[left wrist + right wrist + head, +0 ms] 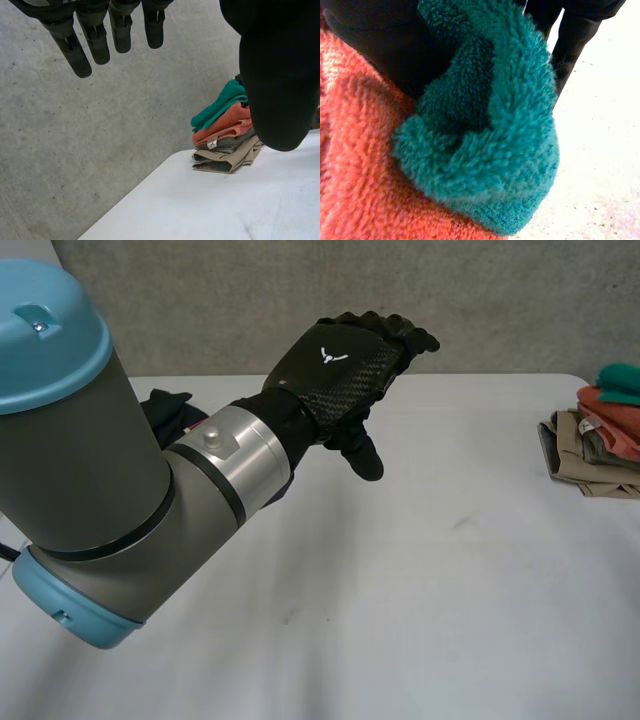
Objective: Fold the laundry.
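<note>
Closest to the head camera is my left arm (90,490), grey with blue caps, reaching over the white worktop (450,600). My left robot hand (335,360) hangs in the air, released, its fingers (75,50) straight and holding nothing. At the worktop's right side lies the folded laundry (600,440), stacked: a teal towel (485,125) on top, an orange towel (355,175) beneath, tan cloth (580,465) lowest. My right robot hand (577,30) is right against the teal towel; whether it grasps it I cannot tell.
</note>
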